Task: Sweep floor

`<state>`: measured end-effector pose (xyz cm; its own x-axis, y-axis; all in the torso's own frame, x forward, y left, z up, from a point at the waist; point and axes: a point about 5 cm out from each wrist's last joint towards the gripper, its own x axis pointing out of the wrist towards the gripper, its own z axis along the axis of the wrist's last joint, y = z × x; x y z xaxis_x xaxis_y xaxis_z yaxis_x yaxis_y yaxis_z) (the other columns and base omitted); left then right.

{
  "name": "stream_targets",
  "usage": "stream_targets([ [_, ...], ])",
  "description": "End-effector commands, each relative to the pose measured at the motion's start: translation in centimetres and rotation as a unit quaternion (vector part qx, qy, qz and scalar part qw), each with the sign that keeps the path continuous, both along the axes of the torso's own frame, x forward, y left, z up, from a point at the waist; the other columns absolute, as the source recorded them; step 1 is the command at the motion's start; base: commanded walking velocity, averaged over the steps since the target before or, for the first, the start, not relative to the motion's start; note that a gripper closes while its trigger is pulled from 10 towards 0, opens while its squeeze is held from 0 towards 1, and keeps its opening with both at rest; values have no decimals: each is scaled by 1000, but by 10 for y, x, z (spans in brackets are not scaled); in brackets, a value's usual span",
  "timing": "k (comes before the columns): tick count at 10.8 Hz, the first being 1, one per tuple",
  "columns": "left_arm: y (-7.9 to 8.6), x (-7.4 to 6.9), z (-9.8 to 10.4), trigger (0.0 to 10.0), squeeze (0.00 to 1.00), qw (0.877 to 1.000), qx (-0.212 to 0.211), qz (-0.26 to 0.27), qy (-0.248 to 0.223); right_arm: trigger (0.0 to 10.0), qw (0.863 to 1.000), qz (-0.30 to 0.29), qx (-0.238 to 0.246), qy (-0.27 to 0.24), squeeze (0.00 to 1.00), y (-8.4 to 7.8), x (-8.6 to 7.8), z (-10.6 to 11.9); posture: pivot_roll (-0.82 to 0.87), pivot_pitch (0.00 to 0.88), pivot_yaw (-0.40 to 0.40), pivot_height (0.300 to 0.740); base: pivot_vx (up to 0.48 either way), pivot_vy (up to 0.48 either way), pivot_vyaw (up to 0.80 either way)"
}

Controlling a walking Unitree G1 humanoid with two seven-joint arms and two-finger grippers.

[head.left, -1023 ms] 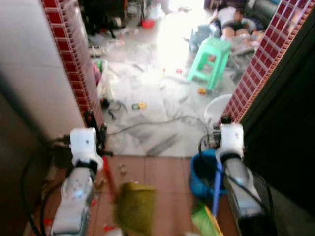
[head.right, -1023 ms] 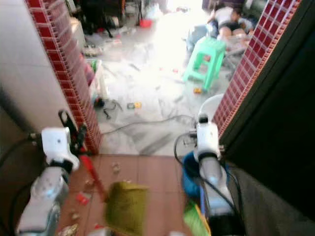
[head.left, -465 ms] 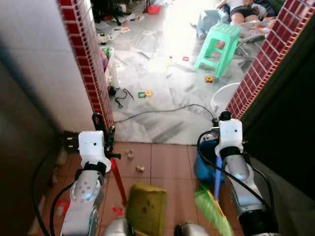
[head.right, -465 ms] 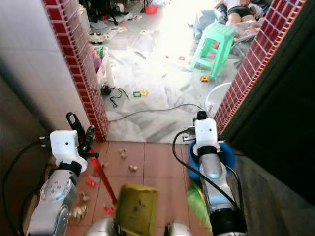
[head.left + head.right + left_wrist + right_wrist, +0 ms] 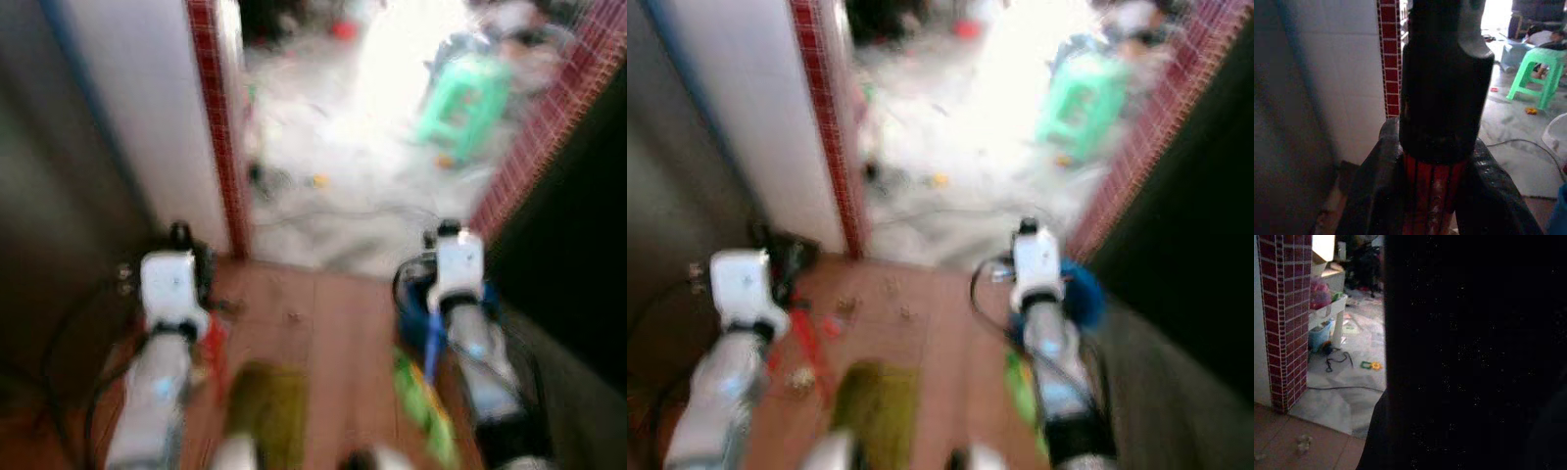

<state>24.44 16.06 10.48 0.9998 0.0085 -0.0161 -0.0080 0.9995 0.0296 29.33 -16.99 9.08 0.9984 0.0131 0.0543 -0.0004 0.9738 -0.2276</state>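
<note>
**Blurred doorway, sweeping tools in hand**

Nearest, the left end effector (image 5: 1442,147) is clamped on the red handle (image 5: 1432,196). The right end effector (image 5: 441,294) carries the blue broom handle (image 5: 431,348); grip unclear. Scraps (image 5: 803,377) dot the brown tiles (image 5: 333,323); beyond, the green stool (image 5: 1537,71).

Glossy glazed red tiles on the pillar (image 5: 1389,58), smooth white ones on the wall (image 5: 1342,73) beside. Matt terracotta floor tiles (image 5: 921,338) near — polished marble-like floor (image 5: 1359,387) beyond. Green stool (image 5: 1540,73) — probably moulded plastic.
</note>
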Motion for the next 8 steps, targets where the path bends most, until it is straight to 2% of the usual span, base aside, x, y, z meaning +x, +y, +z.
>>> stream_targets([
  [1,-7,3,10,10000,0,1000,-15,-8,-25,10000,1000,-12,0,15,0,-5,0,-4,-56,0,-18,740,0,0,0],
  [4,-3,2,10,10000,0,1000,-15,1,-26,10000,1000,-12,0,11,0,-5,2,-2,-52,0,-16,740,0,0,0],
  [6,6,0,8,10000,0,998,0,50,-27,10000,1000,-9,4,5,0,-4,3,0,-52,0,-17,740,0,0,0],
  [7,7,-1,6,10000,0,998,-6,64,-23,10000,1000,-5,-3,4,0,-3,5,1,-50,0,-16,740,0,0,0],
  [8,7,-3,5,10000,0,996,-12,86,-19,10000,1000,2,-9,-2,0,-3,6,4,-49,0,-19,740,0,0,688],
])
